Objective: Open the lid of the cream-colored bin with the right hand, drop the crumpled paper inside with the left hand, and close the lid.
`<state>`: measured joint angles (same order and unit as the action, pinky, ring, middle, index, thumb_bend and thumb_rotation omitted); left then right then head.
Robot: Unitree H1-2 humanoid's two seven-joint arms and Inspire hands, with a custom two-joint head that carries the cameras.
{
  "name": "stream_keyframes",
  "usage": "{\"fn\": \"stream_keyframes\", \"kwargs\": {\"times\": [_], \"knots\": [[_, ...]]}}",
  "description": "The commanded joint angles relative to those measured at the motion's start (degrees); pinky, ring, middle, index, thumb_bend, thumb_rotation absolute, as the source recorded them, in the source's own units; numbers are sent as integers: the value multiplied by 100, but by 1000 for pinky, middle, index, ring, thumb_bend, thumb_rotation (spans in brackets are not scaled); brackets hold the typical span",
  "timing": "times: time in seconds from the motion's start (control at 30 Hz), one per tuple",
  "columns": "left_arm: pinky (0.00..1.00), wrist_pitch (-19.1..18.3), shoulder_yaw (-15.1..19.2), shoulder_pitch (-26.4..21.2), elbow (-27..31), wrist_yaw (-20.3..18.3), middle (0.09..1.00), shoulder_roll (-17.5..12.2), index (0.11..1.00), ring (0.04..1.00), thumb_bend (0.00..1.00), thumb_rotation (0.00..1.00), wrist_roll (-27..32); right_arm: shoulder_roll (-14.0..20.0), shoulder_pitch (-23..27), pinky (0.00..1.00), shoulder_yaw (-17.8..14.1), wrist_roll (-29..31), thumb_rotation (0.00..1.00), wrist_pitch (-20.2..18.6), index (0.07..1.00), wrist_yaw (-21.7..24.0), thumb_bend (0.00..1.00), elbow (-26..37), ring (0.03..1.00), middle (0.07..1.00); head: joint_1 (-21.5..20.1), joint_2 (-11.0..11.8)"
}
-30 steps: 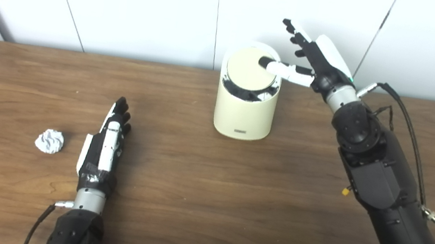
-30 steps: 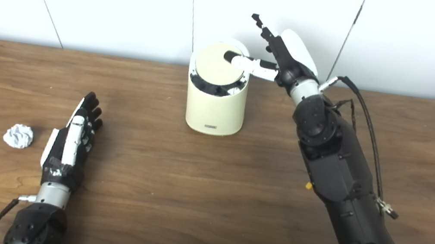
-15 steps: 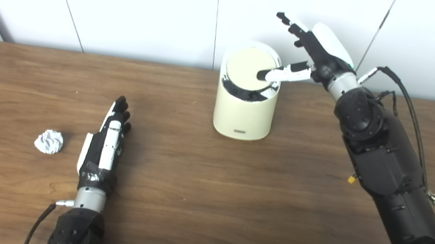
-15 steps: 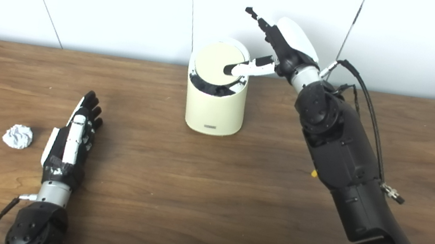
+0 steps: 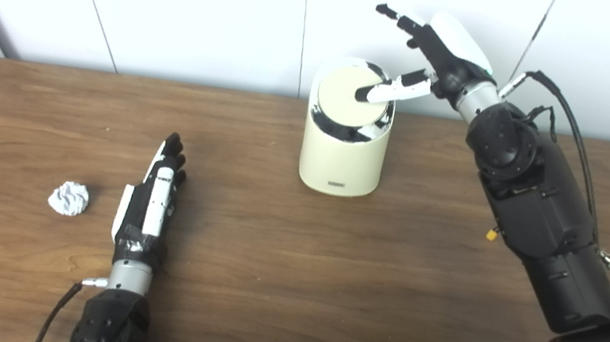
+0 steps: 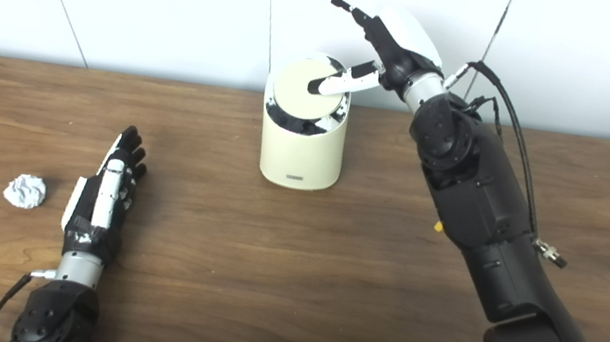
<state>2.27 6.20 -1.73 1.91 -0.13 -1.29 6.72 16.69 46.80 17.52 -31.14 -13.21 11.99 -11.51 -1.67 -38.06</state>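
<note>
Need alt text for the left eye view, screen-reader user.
The right robot hand reaches over a cream-colored bin at the back of a wooden table, one finger at its closed lid. The left robot hand lies flat and open on the table, beside a crumpled paper it is not touching.

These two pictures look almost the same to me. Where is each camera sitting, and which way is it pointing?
Left eye view: on the robot's head, looking down and forward at the table; both arms enter from below, left hand flat, right hand at the cream-colored bin.
Right eye view: beside it, a little to the right, same direction; the same arms and hands show, shifted leftward.
Shared: the bin, its lid, the crumpled paper and the white wall panels.
</note>
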Motion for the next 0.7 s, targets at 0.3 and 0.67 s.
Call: {"fn": "stream_keyframes", "kwargs": {"times": [0.3,0.67], "knots": [[1000,148,2,-115,67,10,1000,10,1000,1000,348,930,9,-106,314,806,7,-139,295,257,903,-165,744,-14,906,916,-18,-8],[1000,162,33,-136,16,-3,1000,6,1000,1000,349,935,69,-130,281,861,119,-395,283,376,911,-253,740,-238,923,920,-75,32]]}}
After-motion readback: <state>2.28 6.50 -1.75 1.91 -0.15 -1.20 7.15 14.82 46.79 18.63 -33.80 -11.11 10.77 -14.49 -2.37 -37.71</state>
